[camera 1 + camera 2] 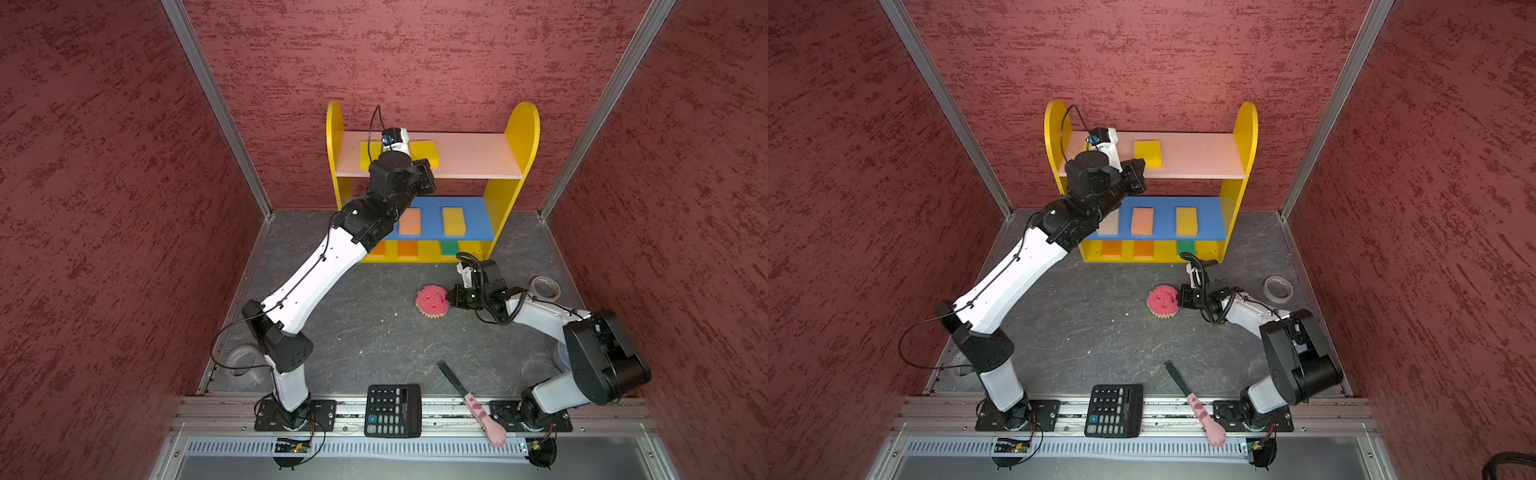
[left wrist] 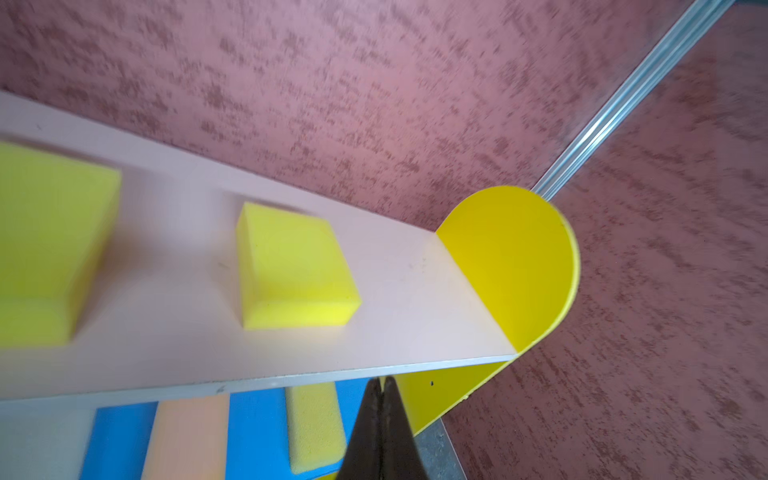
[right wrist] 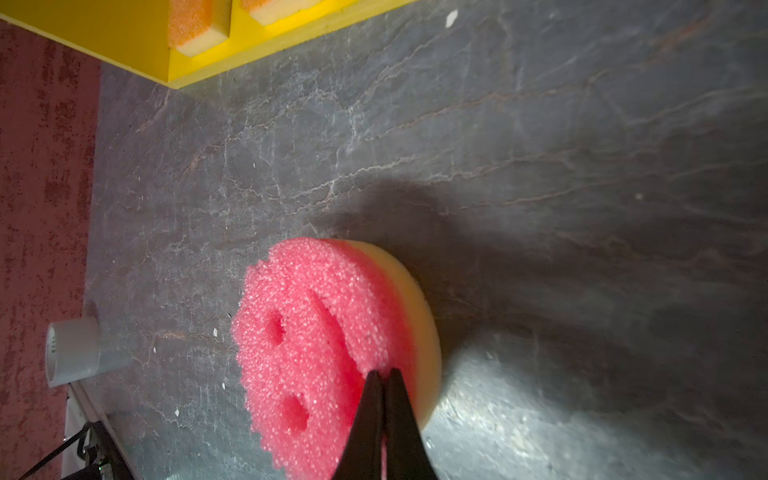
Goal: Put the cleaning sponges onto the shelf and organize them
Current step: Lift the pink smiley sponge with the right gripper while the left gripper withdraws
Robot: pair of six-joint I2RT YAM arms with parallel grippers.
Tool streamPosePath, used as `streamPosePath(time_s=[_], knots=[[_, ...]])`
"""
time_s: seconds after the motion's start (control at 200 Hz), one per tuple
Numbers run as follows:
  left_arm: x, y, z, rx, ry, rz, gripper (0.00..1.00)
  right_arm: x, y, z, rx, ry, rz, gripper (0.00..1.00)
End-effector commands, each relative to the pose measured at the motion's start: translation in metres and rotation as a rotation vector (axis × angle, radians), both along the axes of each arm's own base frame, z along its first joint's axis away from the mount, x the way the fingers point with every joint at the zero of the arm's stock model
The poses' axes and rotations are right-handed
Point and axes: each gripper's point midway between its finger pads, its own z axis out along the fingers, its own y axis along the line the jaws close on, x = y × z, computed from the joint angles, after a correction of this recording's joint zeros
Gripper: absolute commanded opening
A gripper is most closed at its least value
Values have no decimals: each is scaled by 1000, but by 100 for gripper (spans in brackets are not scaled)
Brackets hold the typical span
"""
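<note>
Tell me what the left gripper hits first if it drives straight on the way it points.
Probably the shelf's yellow side panel: the shut left gripper aims along the front edge of the pale pink top board toward it. Depth is unclear; it may clip that edge first.

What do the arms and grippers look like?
White shells and black joint housings on left arm and right arm. A thin black cable runs along the left; a ribbed hose loops at the right wrist. Dark, tapering fingers on left gripper and right gripper.

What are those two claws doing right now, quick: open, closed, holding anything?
Left gripper: closed, holding nothing.
Right gripper: closed, pinching the edge of the pink sponge.
</note>
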Motion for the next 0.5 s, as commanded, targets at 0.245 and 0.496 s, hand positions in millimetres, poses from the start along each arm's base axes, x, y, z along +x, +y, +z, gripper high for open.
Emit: streamPosePath(time_s=[0.245, 0.496], knots=[[-99, 159, -4, -18, -100, 292, 8, 44, -33, 130, -90, -278, -196, 0], [-141, 249, -84, -8, 35, 469, 10, 61, -55, 233, -138, -444, -310, 0]])
